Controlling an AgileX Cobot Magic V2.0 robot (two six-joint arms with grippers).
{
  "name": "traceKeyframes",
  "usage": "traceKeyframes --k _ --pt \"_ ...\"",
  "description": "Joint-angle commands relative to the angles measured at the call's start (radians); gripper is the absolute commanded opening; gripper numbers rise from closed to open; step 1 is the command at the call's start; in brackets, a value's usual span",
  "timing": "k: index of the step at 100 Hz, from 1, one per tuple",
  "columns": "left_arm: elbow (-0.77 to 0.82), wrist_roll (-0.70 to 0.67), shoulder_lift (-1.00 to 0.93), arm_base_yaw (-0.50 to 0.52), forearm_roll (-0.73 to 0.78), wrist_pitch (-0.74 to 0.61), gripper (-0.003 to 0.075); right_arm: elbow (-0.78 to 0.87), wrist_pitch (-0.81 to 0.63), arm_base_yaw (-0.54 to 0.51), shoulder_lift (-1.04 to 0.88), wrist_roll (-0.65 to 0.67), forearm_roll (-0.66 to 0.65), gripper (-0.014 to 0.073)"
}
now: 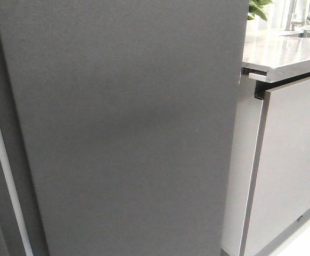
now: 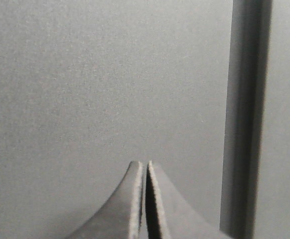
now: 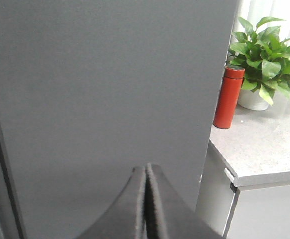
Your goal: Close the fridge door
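The fridge door (image 1: 128, 128) is a flat matte dark-grey panel that fills most of the front view, its outer face toward me. Neither gripper shows in the front view. In the left wrist view my left gripper (image 2: 145, 163) is shut and empty, its tips close to the grey door face (image 2: 105, 84), beside a dark vertical gap (image 2: 247, 119). In the right wrist view my right gripper (image 3: 146, 167) is shut and empty, pointing at the door panel (image 3: 110, 84) near its right edge. I cannot tell whether either touches the door.
A grey stone-look countertop (image 1: 283, 53) stands to the right over pale cabinet fronts (image 1: 288, 160). A red bottle (image 3: 228, 98) and a potted green plant (image 3: 264, 55) stand on it. A white strip (image 1: 3, 160) runs down at the door's left side.
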Motion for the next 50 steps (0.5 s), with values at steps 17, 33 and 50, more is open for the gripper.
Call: traceKeyframes --k 17,33,50 --pt "0.035 -0.004 -0.011 -0.001 -0.004 -0.072 -0.002 -0.014 -0.025 -0.007 0.003 0.002 0.003 -0.0045" --pt "0.035 -0.004 -0.011 -0.001 -0.004 -0.072 -0.002 -0.014 -0.025 -0.007 0.003 0.002 0.003 -0.0045" --pt "0.035 -0.004 -0.011 -0.001 -0.004 -0.072 -0.002 -0.014 -0.025 -0.007 0.003 0.002 -0.002 -0.0044"
